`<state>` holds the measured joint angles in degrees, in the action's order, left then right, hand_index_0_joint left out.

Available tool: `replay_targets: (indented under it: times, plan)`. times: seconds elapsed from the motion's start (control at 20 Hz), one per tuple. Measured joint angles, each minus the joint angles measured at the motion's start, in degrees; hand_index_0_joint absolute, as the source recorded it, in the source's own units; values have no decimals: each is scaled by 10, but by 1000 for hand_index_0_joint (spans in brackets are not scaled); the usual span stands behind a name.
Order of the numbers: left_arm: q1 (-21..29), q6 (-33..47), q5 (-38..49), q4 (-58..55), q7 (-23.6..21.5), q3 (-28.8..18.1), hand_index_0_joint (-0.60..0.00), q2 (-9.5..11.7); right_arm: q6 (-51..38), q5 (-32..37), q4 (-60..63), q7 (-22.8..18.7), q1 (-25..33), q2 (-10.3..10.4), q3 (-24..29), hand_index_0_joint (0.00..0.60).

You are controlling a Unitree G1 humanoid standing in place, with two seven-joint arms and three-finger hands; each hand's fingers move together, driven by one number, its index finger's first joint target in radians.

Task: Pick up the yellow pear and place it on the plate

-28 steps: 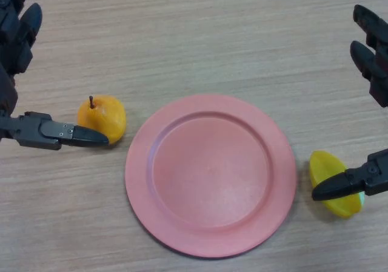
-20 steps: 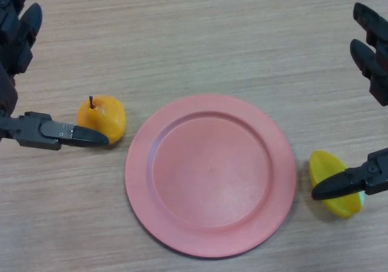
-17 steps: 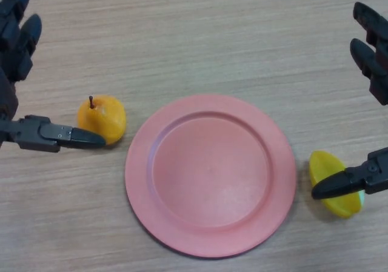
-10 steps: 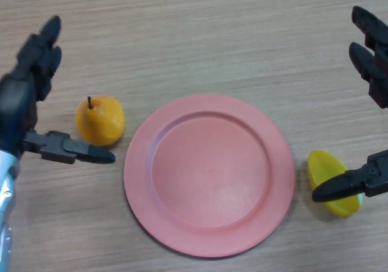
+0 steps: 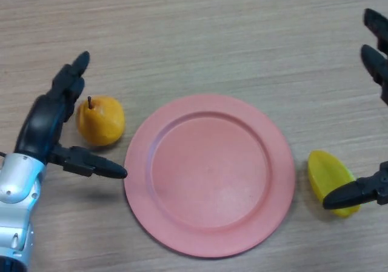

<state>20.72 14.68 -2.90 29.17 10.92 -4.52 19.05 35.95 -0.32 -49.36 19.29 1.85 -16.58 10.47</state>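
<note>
Here the left hand [image 5: 45, 123] is spread wide around the pear [image 5: 100, 122], fingers straight behind it and thumb stretched out in front, neither clearly touching it; a good grasp probably means lowering so the fruit's broad belly sits between them, then closing gently before lifting toward the plate [image 5: 210, 175]. The pear is a small, rounded, yellow-orange fruit with a short dark stem, standing upright on the table [image 5: 200, 36] just left of the plate. The right hand [image 5: 370, 190] stays open at the right edge.
</note>
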Motion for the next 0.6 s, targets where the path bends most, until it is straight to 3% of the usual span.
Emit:
replay_targets:
  times: [0.15,0.25,0.5,0.6]
  plan:
    - [30,27,-1,81,-3,4,0,-4,0,-2,-16,0,0,0,0,0]
    - [51,54,-1,133,-36,5,0,-11,0,-2,-19,0,-1,1,0,0]
    - [91,89,2,218,-41,12,0,-24,10,-3,-44,3,-4,1,15,0]
    - [101,122,2,242,-41,13,-198,-26,12,-20,-44,10,-13,1,21,0]
